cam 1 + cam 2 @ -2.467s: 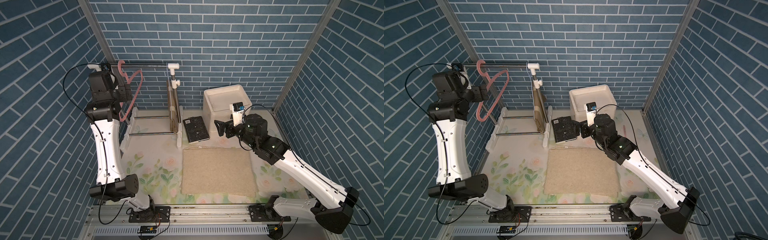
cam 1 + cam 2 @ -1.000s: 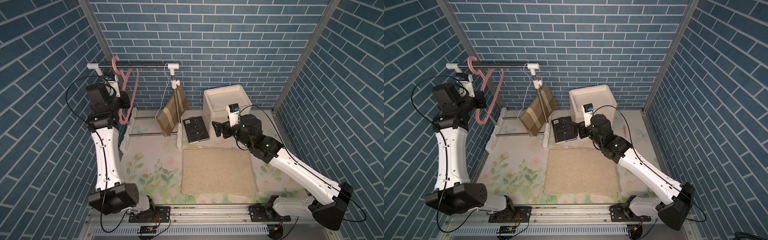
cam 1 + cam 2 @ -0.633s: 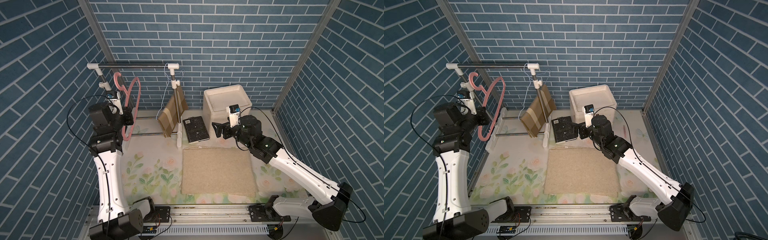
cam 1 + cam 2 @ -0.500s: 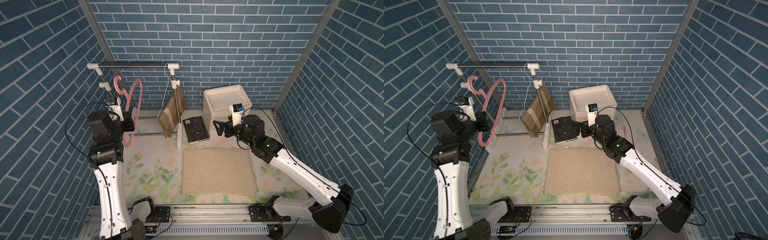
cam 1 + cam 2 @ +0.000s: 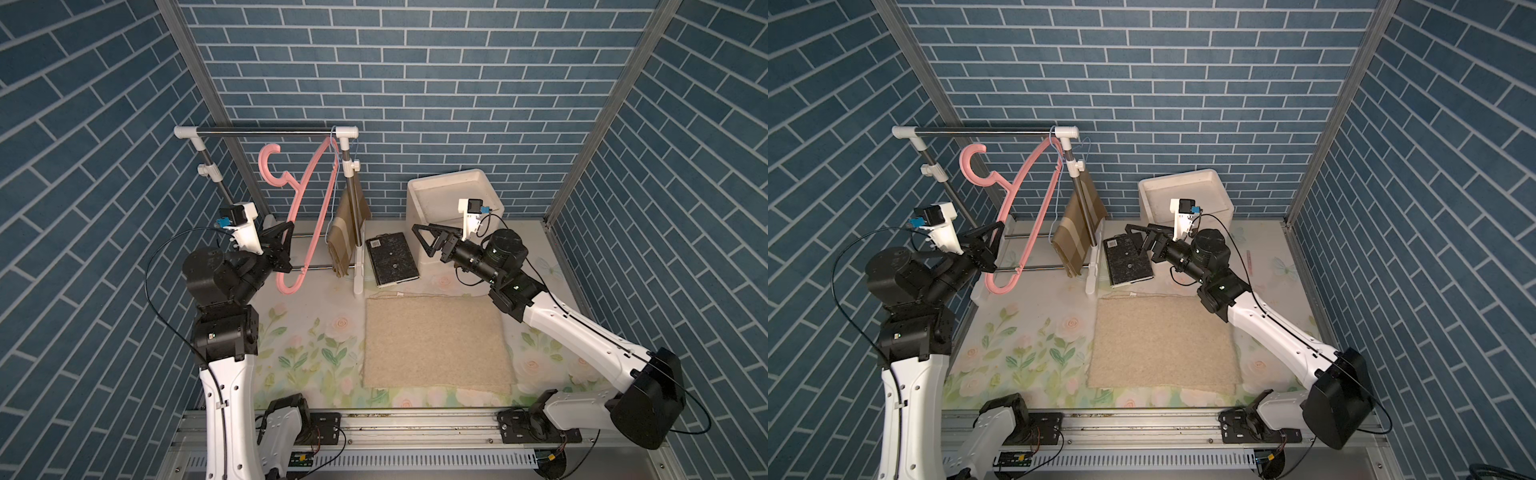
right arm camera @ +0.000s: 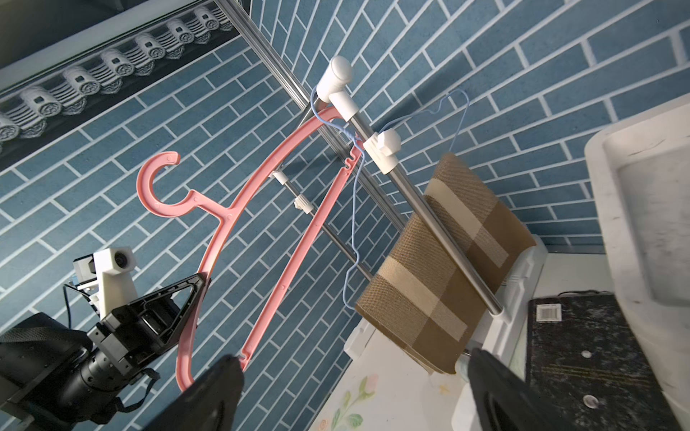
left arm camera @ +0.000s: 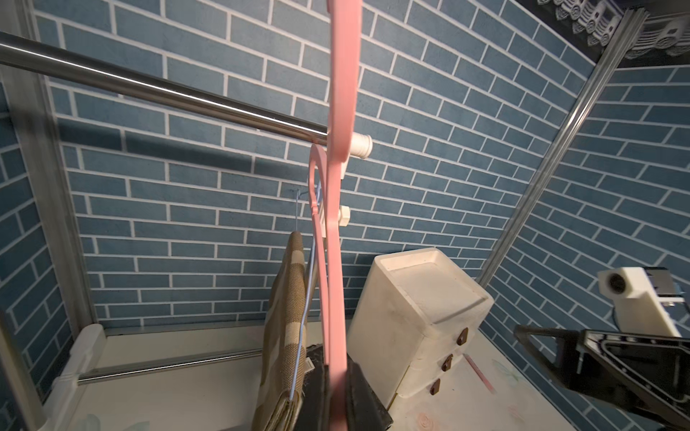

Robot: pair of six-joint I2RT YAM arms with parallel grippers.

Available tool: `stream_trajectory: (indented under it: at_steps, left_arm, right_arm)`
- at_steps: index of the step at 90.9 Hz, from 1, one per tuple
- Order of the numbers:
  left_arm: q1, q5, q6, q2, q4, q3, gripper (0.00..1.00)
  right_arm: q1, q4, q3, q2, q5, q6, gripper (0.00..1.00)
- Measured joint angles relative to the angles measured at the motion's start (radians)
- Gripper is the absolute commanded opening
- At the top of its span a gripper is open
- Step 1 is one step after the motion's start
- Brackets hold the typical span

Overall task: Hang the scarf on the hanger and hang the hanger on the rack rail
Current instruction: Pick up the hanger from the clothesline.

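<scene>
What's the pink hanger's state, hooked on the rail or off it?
Off. The hanger is tilted, its hook free below the rail, with the left gripper shut on it.

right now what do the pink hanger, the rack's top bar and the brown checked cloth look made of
pink hanger: likely moulded plastic, smooth and matt; one even colour, flat thin arms.
top bar: metal, probably polished steel; bright streaked highlights run along it.
brown checked cloth: coarse woven fabric, matt; the weave's grain shows, though the fibre cannot be told.
</scene>
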Motion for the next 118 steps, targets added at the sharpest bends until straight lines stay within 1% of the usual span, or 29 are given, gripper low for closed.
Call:
stream_trajectory:
  at_steps: [13, 22, 33, 50, 85, 91, 97, 107, 118]
  left_arm:
    - [-0.101, -0.034, -0.027, 0.000, 0.032, -0.013, 0.00]
    - [-0.141, -0.081, -0.014, 0.000, 0.029, -0.013, 0.00]
    - [-0.153, -0.156, 0.052, -0.001, -0.014, 0.003, 0.00]
    - [-0.161, -0.286, 0.152, -0.028, -0.126, 0.044, 0.00]
    - [-0.166, -0.362, 0.279, -0.140, -0.421, 0.124, 0.00]
    - [-0.166, -0.357, 0.296, -0.167, -0.454, 0.132, 0.00]
    - [-0.166, -0.325, 0.308, -0.192, -0.467, 0.134, 0.00]
    - [-0.166, -0.222, 0.307, -0.203, -0.462, 0.133, 0.00]
    - [-0.166, -0.117, 0.275, -0.193, -0.391, 0.119, 0.00]
  right_arm:
    - [0.027, 0.038, 0.059, 0.073, -0.023, 0.039, 0.98]
    - [0.044, 0.055, 0.088, 0.101, -0.030, 0.047, 0.98]
    - [0.053, 0.056, 0.094, 0.107, -0.029, 0.050, 0.98]
    - [0.053, 0.035, 0.094, 0.106, -0.013, 0.043, 0.98]
    - [0.053, -0.031, 0.094, 0.103, -0.001, -0.007, 0.98]
    - [0.053, -0.034, 0.094, 0.105, -0.005, -0.008, 0.98]
    - [0.053, -0.035, 0.094, 0.107, -0.011, -0.008, 0.98]
    - [0.053, -0.034, 0.094, 0.114, -0.021, -0.006, 0.98]
    - [0.055, -0.004, 0.094, 0.116, -0.034, -0.002, 0.98]
